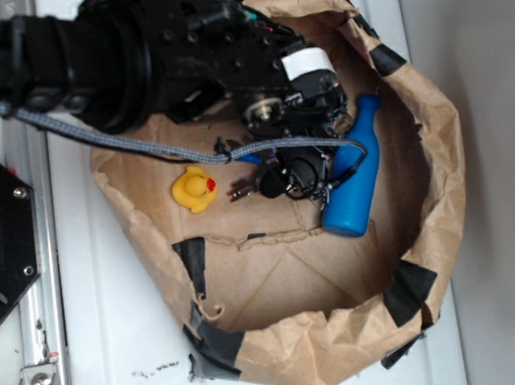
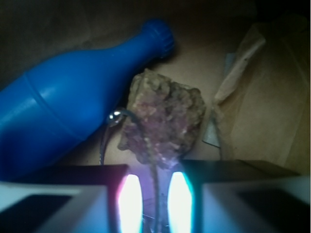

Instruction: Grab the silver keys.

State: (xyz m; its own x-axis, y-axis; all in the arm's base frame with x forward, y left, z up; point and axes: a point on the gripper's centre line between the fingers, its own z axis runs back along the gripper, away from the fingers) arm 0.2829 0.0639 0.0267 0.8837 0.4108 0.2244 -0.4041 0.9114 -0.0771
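Right now the claw (image 1: 305,175) is down in the paper bag (image 1: 436,187), jaws narrowly apart astride the silver keys' (image 1: 248,189) wire ring between rubber duck (image 1: 195,188) and blue bottle (image 1: 354,171); grasp not yet closed.

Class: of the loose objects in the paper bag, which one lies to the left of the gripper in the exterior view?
The yellow rubber duck. The blue bottle lies on the other side.
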